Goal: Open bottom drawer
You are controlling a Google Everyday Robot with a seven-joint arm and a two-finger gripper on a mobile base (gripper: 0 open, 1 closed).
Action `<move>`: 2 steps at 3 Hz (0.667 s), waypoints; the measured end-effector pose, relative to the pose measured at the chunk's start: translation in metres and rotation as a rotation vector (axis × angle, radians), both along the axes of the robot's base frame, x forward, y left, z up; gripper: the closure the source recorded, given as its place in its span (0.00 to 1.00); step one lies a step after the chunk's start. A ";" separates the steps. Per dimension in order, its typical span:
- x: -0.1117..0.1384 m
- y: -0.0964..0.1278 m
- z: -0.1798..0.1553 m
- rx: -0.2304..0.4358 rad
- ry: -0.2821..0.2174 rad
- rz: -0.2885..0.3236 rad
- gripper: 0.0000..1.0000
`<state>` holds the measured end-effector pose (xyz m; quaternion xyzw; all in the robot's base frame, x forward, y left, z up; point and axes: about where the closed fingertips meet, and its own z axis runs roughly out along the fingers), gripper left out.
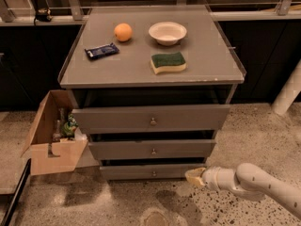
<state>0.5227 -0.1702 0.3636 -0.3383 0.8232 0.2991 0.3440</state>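
The grey cabinet (221, 76) has three drawers, each with a small round metal knob. The bottom drawer (131, 172) is the lowest, its flat grey front close to the floor, its knob (154, 173) at centre. Its front stands about level with the middle drawer (122, 150) above it. My gripper (194, 177) comes in from the lower right on a white arm (263, 185). Its yellowish tip sits at the right end of the bottom drawer's front, right of the knob and apart from it.
On the cabinet top lie an orange (123, 32), a white bowl (167, 33), a green and yellow sponge (168, 62) and a dark blue packet (101, 51). An open cardboard box (51, 154) with bottles stands on the floor at the left. A white post (288, 95) stands at right.
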 end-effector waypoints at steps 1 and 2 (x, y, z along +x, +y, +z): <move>0.005 0.002 -0.005 0.007 -0.019 -0.009 1.00; 0.014 0.005 -0.015 0.015 -0.030 -0.018 1.00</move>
